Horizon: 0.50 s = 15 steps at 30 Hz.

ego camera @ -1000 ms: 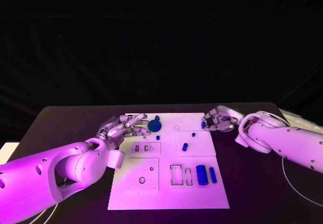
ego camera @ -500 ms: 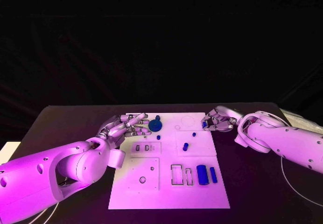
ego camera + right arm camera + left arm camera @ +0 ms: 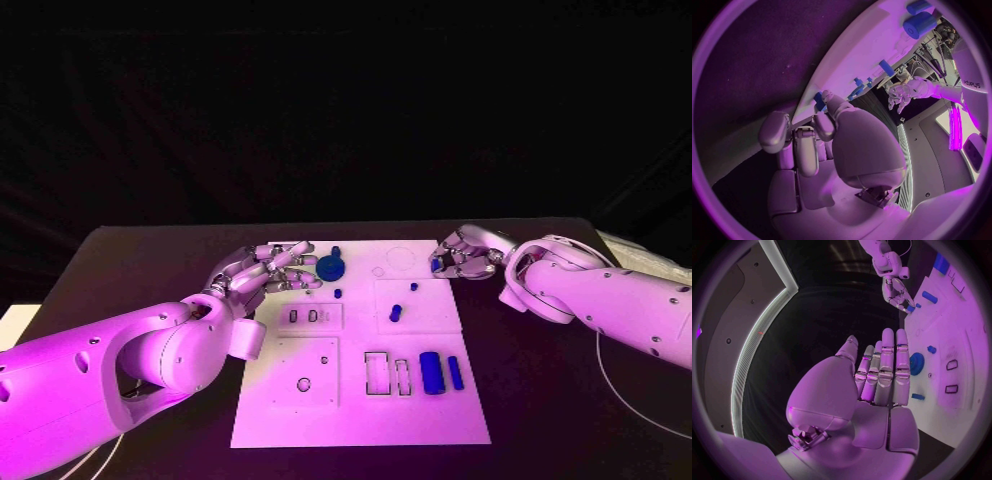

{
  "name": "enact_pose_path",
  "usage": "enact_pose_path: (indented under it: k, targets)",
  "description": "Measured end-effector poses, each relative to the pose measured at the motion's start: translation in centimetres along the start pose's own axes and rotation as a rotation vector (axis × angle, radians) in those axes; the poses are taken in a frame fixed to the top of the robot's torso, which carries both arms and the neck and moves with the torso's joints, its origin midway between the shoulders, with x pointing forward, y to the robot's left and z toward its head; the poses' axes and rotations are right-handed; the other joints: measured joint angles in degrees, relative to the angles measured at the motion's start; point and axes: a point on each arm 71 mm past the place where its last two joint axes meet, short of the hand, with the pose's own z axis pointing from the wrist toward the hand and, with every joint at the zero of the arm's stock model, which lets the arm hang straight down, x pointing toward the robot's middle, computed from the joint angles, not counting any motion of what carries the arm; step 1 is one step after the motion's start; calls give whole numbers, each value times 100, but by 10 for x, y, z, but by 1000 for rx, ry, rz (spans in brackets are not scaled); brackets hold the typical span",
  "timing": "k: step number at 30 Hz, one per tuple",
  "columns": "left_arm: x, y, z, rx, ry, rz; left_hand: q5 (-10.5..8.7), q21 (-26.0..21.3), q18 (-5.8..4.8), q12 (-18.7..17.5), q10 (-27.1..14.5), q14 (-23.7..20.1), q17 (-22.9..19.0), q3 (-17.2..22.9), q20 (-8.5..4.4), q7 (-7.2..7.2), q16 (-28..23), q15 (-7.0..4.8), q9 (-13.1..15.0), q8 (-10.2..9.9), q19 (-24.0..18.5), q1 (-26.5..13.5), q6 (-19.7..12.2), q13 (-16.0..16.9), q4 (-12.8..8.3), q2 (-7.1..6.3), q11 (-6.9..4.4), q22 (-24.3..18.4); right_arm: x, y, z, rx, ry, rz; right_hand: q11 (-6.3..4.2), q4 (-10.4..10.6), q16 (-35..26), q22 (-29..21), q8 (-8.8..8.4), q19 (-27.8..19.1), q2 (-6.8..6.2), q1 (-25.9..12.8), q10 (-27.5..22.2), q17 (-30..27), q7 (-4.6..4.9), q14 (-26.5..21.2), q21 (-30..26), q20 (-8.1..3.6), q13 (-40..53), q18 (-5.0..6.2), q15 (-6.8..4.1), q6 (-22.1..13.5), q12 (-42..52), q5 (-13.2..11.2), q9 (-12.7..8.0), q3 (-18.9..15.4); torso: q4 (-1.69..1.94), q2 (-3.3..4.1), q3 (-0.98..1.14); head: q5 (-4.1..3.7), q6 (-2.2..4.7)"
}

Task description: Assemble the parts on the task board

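A black counter (image 3: 144,260) under a dark backdrop carries the white task board (image 3: 361,400), which lies between the two arms. At the board's far left corner the left robot hand (image 3: 270,268) hovers with its fingers straight and apart, holding nothing; the left wrist view shows the palm (image 3: 879,385) flat beside the board's edge. Just beside those fingers sits a round blue gear part (image 3: 333,268), with a small blue peg (image 3: 338,294) nearer the robot. Toward the board's middle lie another short blue peg (image 3: 395,313) and a tiny blue piece (image 3: 414,287). On the near right part of the board, a thick blue cylinder (image 3: 431,373) and a thin blue rod (image 3: 456,373) lie side by side next to two rectangular slots. At the far right edge of the board the right robot hand (image 3: 459,260) has its fingers curled together, pinching a small blue part (image 3: 821,100) at the fingertips, close over the board's rim.
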Motion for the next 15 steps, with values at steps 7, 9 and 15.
enact_pose_path:
  k: [7,9,15]
  targets:
    - [0,0,0,0,-1,0,0,0,1,0,0,0,-1,0,0,0,0,0,0,0,0,0,0,0,0,0,0,0,0,3,-1,0,-20,1,-20,-26,0,13,45,19,99,-5,20,-1,-37,20,-1,-19,14,0,-20,66,22,-176,0,152,-2,0,0,-7,-4]
    - [-1,0,0,0,-3,1,0,0,0,0,0,0,-1,0,0,0,0,0,0,0,0,0,0,0,0,0,0,0,0,6,-2,0,-31,6,-41,-63,0,-2,45,-2,143,35,-1,-1,-37,0,-2,-39,-29,1,-40,66,-33,-278,0,253,-1,-2,0,-10,-3]
    - [-8,0,1,1,-18,7,0,0,0,0,0,0,16,31,0,0,-22,0,0,0,0,0,0,0,-31,0,0,0,-6,23,-6,-3,-72,39,-51,-71,0,-31,37,-2,210,15,-12,-1,-39,-1,-2,-39,-63,0,-41,64,-53,-310,0,307,5,-11,-7,-21,8]
